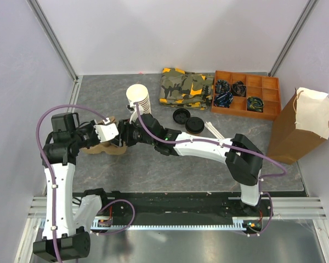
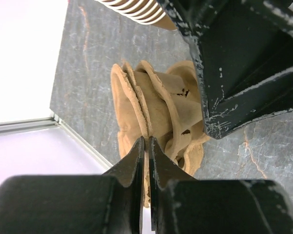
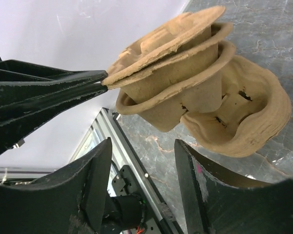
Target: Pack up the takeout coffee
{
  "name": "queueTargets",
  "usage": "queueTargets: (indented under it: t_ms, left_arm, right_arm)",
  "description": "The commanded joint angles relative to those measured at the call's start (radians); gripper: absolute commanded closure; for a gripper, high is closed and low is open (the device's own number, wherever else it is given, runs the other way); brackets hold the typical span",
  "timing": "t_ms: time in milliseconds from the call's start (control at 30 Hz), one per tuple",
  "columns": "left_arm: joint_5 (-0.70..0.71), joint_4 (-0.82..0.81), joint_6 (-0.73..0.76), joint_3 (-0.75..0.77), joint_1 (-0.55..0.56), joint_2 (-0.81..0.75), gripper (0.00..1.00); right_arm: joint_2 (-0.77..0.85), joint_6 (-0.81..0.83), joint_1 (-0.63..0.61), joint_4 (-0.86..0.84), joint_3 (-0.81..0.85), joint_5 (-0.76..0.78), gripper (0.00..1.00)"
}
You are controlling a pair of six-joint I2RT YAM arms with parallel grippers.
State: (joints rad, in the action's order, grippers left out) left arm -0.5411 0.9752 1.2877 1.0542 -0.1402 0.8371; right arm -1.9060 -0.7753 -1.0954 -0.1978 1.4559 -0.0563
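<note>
Currently the takeout coffee [image 1: 196,125] isn't packed. It sits on the table [image 1: 170,170] mid-field, just beside a loose black lid [image 1: 181,115] and near some white sticks [image 1: 211,130]. From overhead both read as black discs. I'm taking the nearer one as the lidded cup, but I can't confirm that from this angle. Neither arm is touching it.

Both arms are busy on the left with a nested stack of pulp carriers [image 2: 156,112].
- The left gripper [image 2: 149,141] is pinched nearly closed on the thin rim of the upper carriers, which are tilted up off the bottom one.
- The right gripper [image 3: 142,144] has its jaws well apart with nothing between them. It sits just beside the carriers, below the gripped part.
- The bottom carrier [image 3: 244,117] hangs in the air with the rest, partly peeled away from the ones above.

My read is that they're separating one carrier off the stack, which is prep work only.

Nothing shows as done yet:
- No single carrier is free.
- The cup isn't in a carrier.
- Nothing is visibly in the brown paper bag [image 1: 296,129], which stands at the far right, well apart from the cup. Its inside isn't visible.

What's probably left is to free a carrier, seat the coffee and bag it.

Other items:
- A stack of lidless cups [image 1: 138,98] is just behind the grippers.
- A camo cloth [image 1: 186,87] lies at the back.
- An orange divider tray [image 1: 247,94] with cables is also at the back.
</note>
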Motion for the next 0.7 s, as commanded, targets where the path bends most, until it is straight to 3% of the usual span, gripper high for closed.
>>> queueTargets:
  t_ms: [0,333,667]
  left_arm:
    - [-0.017,-0.044,0.035,0.033,-0.002,-0.029,0.98]
    - [-0.103,-0.041,0.032,-0.056,-0.001,-0.059,0.98]
    - [-0.166,-0.044,0.022,-0.120,0.001,-0.058,0.98]
  right_arm:
    - [0.084,-0.018,0.002,-0.002,0.026,-0.022,0.37]
    - [0.116,-0.041,0.057,0.044,-0.028,-0.068,0.37]
    - [0.085,-0.064,0.071,0.060,-0.028,-0.093,0.45]
